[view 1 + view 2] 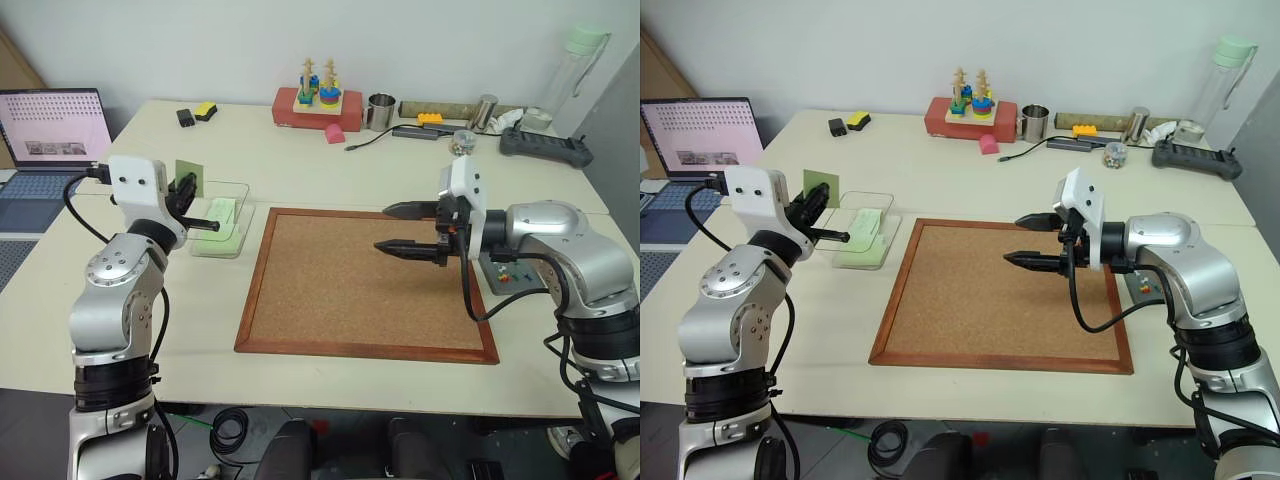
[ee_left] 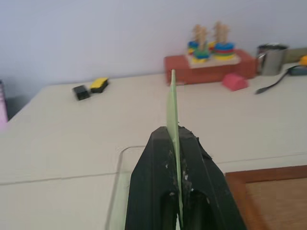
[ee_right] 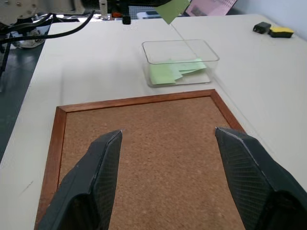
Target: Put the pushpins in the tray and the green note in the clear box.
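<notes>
Pushpins (image 1: 503, 273) in tray (image 1: 497, 284), L-eye view.

Left gripper (image 1: 830, 218) pinched on the green note (image 1: 821, 186), slip upright above the near-left corner of the clear box (image 1: 884, 228); pale green slips lie inside the box. Right gripper (image 1: 1028, 240) spread wide, pointing left, above the cork board (image 1: 1002, 296). Tray (image 1: 1137, 285) partly hidden behind the right arm, beside the board's right edge
</notes>
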### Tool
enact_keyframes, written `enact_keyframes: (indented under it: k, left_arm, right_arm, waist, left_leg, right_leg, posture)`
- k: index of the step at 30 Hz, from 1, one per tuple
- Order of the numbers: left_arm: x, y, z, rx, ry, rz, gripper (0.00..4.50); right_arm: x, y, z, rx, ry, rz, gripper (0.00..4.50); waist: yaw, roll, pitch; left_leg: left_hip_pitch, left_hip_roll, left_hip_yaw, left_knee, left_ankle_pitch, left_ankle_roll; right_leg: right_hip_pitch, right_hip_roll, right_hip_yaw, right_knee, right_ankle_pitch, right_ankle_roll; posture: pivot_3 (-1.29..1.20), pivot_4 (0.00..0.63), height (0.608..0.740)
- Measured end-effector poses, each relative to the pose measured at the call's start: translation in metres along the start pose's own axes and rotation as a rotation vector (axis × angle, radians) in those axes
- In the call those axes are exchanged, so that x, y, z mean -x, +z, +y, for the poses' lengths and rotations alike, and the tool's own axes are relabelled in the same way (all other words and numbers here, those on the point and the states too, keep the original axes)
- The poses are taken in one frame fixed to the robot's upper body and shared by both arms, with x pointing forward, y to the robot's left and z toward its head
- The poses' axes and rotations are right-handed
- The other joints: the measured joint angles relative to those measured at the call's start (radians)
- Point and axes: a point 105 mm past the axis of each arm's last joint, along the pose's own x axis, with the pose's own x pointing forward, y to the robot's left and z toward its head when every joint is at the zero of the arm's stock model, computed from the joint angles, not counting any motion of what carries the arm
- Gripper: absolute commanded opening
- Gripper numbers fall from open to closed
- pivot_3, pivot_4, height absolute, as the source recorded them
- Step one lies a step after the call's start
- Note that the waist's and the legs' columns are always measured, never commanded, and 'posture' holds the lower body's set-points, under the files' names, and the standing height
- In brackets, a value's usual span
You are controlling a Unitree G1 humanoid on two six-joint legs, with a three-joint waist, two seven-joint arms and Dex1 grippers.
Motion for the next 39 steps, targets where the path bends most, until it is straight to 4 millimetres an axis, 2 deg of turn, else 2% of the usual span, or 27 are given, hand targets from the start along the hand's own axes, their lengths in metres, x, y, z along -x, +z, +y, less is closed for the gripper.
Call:
enact_keyframes:
  k: [2,7,13,16,19,22,24,29,31,33,35,39]
  left_arm:
    - [-0.006,-0.005,0.003,-0.008,0.018,0.022,0.0]
    - [-0.014,-0.016,0.002,-0.007,0.01,0.066,0.88]
    - [-0.016,-0.017,-0.003,-0.012,-0.022,0.073,2.13]
    - [-0.014,-0.011,-0.004,-0.024,-0.042,0.064,2.66]
    - [-0.01,0.007,-0.005,-0.07,-0.084,0.029,3.23]
    - [0.001,0.024,-0.002,-0.164,-0.141,0.019,3.23]
    - [0.012,0.024,0.004,-0.223,-0.196,0.071,3.23]
    - [0.046,0.006,0.017,-0.338,-0.358,0.208,3.23]
    - [0.069,-0.005,0.031,-0.414,-0.436,0.301,3.23]
    - [0.083,-0.009,0.047,-0.421,-0.449,0.354,3.23]
    - [0.098,-0.011,0.053,-0.43,-0.492,0.389,3.23]
    - [0.129,-0.034,0.063,-0.413,-0.58,0.509,3.23]
  right_arm:
    - [0.0,0.0,0.0,-0.001,0.002,0.0,3.2]
    - [-0.001,0.0,0.002,-0.007,0.008,0.004,3.21]
    - [0.0,0.004,0.004,-0.004,0.007,-0.012,3.21]
    - [0.001,0.005,0.003,-0.007,0.0,-0.014,3.21]
    - [0.004,0.005,0.001,-0.006,-0.014,-0.015,3.21]
    - [0.012,0.004,-0.004,-0.002,-0.048,-0.004,3.21]
    - [0.024,0.0,-0.009,0.003,-0.093,0.017,3.21]
    - [0.058,-0.032,-0.016,0.019,-0.186,0.144,3.21]
    - [0.08,-0.048,-0.017,0.018,-0.222,0.225,3.21]
    - [0.103,-0.062,-0.022,-0.007,-0.281,0.29,3.21]
    - [0.115,-0.068,-0.019,-0.01,-0.285,0.325,3.21]
    - [0.15,-0.092,-0.012,-0.097,-0.314,0.436,3.21]
  waist:
    - [0.0,0.0,0.0]
    - [-0.008,0.0,0.0]
    - [-0.01,0.0,0.0]
    - [-0.01,0.0,0.0]
    - [-0.011,0.0,0.0]
    - [-0.013,0.0,0.0]
    - [-0.012,0.0,0.0]
    - [-0.014,0.0,0.0]
    - [-0.014,0.0,0.001]
    - [-0.013,0.001,0.001]
    - [-0.013,0.001,0.001]
    - [-0.013,0.001,0.001]
  left_leg:
    - [-0.004,0.0,0.0,0.0,0.003,-0.004]
    - [-0.004,0.001,0.001,-0.001,0.003,-0.004]
    - [-0.004,0.001,0.002,-0.001,0.002,-0.004]
    - [-0.004,0.001,0.002,0.0,0.001,-0.002]
    - [-0.004,0.001,0.002,-0.001,0.001,-0.002]
    - [-0.004,0.001,0.003,-0.001,0.001,-0.002]
    - [-0.004,0.002,0.004,-0.001,0.001,-0.001]
    - [-0.003,0.002,0.006,-0.001,0.001,-0.001]
    - [-0.003,0.003,0.008,-0.002,0.001,-0.001]
    - [-0.003,0.003,0.009,-0.002,0.001,-0.001]
    - [-0.003,0.004,0.01,-0.002,0.001,-0.001]
    - [-0.002,0.005,0.011,-0.002,0.0,0.0]
  right_leg:
    - [-0.006,0.0,0.0,0.001,0.002,-0.001]
    - [-0.006,0.0,0.001,0.002,0.002,-0.001]
    - [-0.007,0.001,0.001,0.002,0.002,-0.001]
    - [-0.007,0.001,0.002,0.002,0.002,-0.001]
    - [-0.007,0.001,0.002,0.002,0.002,-0.001]
    - [-0.007,0.001,0.002,0.002,0.002,-0.001]
    - [-0.007,0.001,0.002,0.002,0.002,-0.001]
    - [-0.007,0.001,0.004,0.001,0.002,-0.001]
    - [-0.007,0.0,0.004,0.001,0.001,-0.002]
    - [-0.007,0.0,0.003,0.001,0.001,-0.002]
    - [-0.007,0.001,0.003,0.001,0.0,-0.003]
    - [-0.006,0.0,0.003,0.001,-0.001,-0.004]
  posture:
    - [0.0,0.15,0.74]
    - [0.0,0.15,0.74]
    - [0.0,0.15,0.74]
    - [0.0,0.15,0.74]
    - [0.0,0.15,0.74]
    - [0.0,0.15,0.74]
    - [0.0,0.15,0.74]
    - [0.0,0.15,0.74]
    - [0.0,0.15,0.74]
    - [0.0,0.15,0.74]
    - [0.0,0.15,0.74]
    - [0.0,0.15,0.74]
